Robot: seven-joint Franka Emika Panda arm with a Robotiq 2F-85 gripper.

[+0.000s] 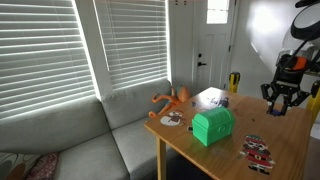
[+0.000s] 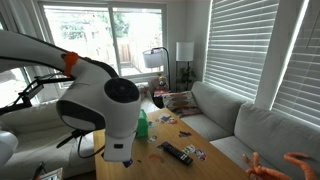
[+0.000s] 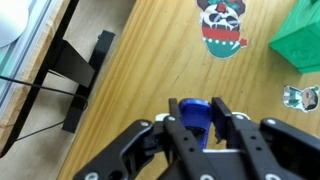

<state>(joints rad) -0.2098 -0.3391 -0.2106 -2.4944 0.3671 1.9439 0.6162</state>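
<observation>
Blue object [image 3: 196,118] clamped between jaws over wooden table [image 3: 150,60]; long axis, pointing direction indiscernible.

Home living room. A grey sofa [image 1: 70,140] runs along the wall under windows with white slatted blinds [image 1: 50,50], and a white panelled entry door [image 1: 212,60] stands behind. The wooden desk [image 1: 290,130] carries toys, a green toy treasure chest [image 1: 212,125] and an orange figure [image 1: 171,98], plus a TV remote [image 2: 178,153]. A shaded lamp [image 2: 185,50] stands by a big window [image 2: 110,35] that looks onto a garden. Domestic furniture throughout.
</observation>
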